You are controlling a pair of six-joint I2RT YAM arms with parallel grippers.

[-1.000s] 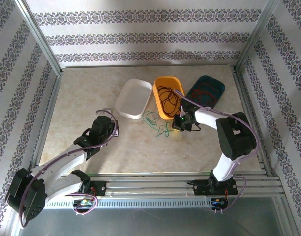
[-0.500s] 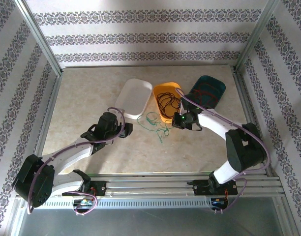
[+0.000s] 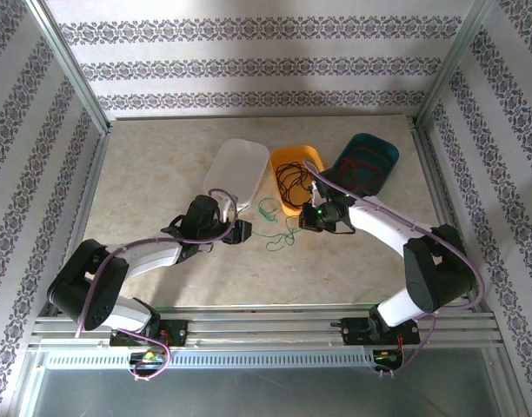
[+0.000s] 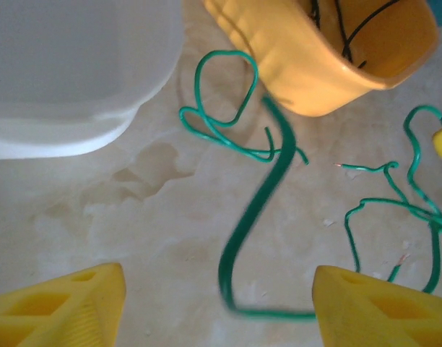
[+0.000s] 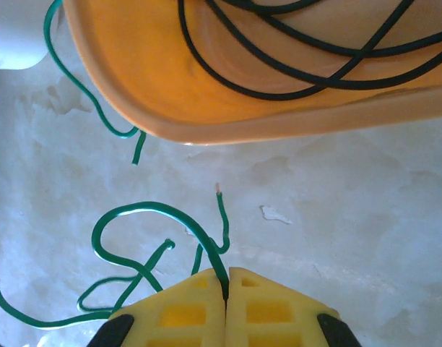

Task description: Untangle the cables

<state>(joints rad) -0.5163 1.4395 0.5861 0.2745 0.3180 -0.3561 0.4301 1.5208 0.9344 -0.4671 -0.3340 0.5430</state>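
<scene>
Several green cables lie on the bench beside the yellow tray. Right gripper is clamped on one; left gripper stands apart above them.

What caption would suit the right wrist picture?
Right gripper shut on a green cable beside the yellow tray holding black cables.

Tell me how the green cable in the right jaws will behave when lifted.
Probably floppy: the green cable curls in loose loops. Likely very light, being so thin. It may snag, since other green strands cross beside it.
</scene>
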